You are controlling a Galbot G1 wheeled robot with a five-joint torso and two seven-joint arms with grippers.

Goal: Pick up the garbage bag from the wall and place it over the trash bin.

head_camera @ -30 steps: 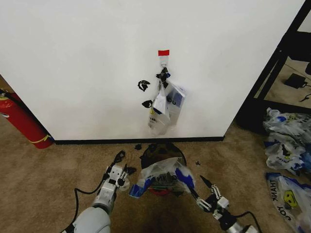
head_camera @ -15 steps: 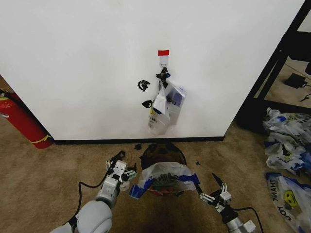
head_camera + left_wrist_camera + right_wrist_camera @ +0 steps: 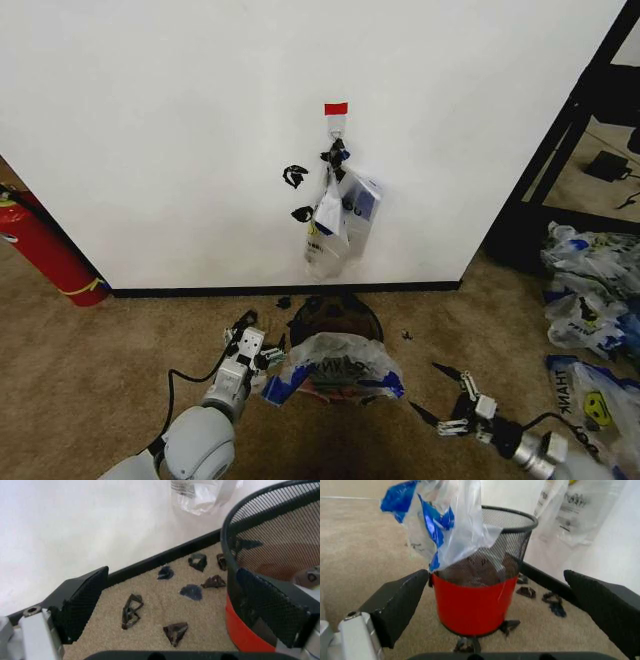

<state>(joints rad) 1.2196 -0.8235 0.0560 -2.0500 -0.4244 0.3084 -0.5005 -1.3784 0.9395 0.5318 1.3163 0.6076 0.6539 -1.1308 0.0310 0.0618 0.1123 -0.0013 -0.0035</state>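
Note:
The garbage bag [image 3: 340, 362], clear plastic with blue handles, lies draped over the near rim of the trash bin [image 3: 335, 312], a black mesh bin with a red base standing on the carpet by the wall [image 3: 180, 130]. In the right wrist view the garbage bag [image 3: 445, 525] hangs over the rim of the trash bin [image 3: 475, 603]. My left gripper [image 3: 254, 350] is open just left of the bin, nothing in it; the left wrist view has the left gripper [image 3: 175, 603] beside the mesh bin [image 3: 270, 528]. My right gripper [image 3: 447, 398] stands open, apart from the bin on its right; the right gripper [image 3: 502, 607] faces it.
A bunch of clear bags [image 3: 342, 215] hangs from the hook under the red tape [image 3: 336, 108]. A red fire extinguisher [image 3: 45, 250] stands at the left. A black rack [image 3: 560, 150] and loose bags [image 3: 590, 290] lie to the right. Black scraps [image 3: 132, 611] litter the carpet.
The right gripper let go of the bag's blue handle and drew back to the right. The bag settled lower over the bin. The left gripper edged closer to the bin.

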